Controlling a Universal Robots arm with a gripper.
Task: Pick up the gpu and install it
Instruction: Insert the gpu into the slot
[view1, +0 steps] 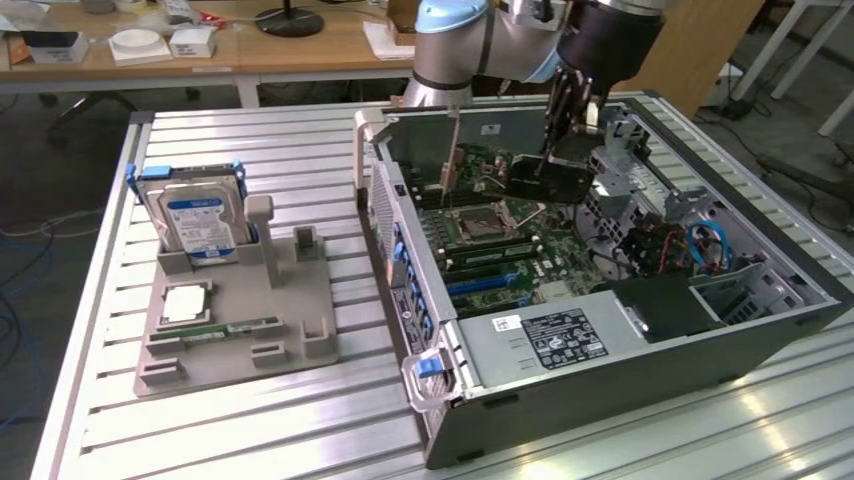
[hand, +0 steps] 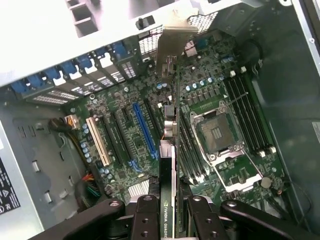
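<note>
ribbed metal table (view1: 240, 150) under everything, desks and cables in the room behind. the gpu (view1: 547, 178) is in my grip inside the open computer case (view1: 641, 400), hanging over the motherboard (view1: 494, 240) near the case's back wall, and by my reading not yet seated. my gripper (view1: 563, 152) is closed narrow on the card's upper edge, a finger (hand: 146, 217) on each flat side, so the card stands on edge directly below me. its long axis runs from my fingers toward the case's back wall, metal bracket (hand: 172, 47) end first, close to the blue-clipped openings there. the long blue slot (hand: 145, 130) runs at a slant to it, just beside the card's line; whether the card's lower edge is over that slot or a neighbour i cannot tell. the wrist view gives this alignment edge-on. the exterior view gives the gap between card and board, plus what sits outside the case: a grey tray (view1: 307, 330) with a hard drive (view1: 200, 220) standing in it and a memory stick (view1: 227, 328) lying flat, well apart from the case.
</note>
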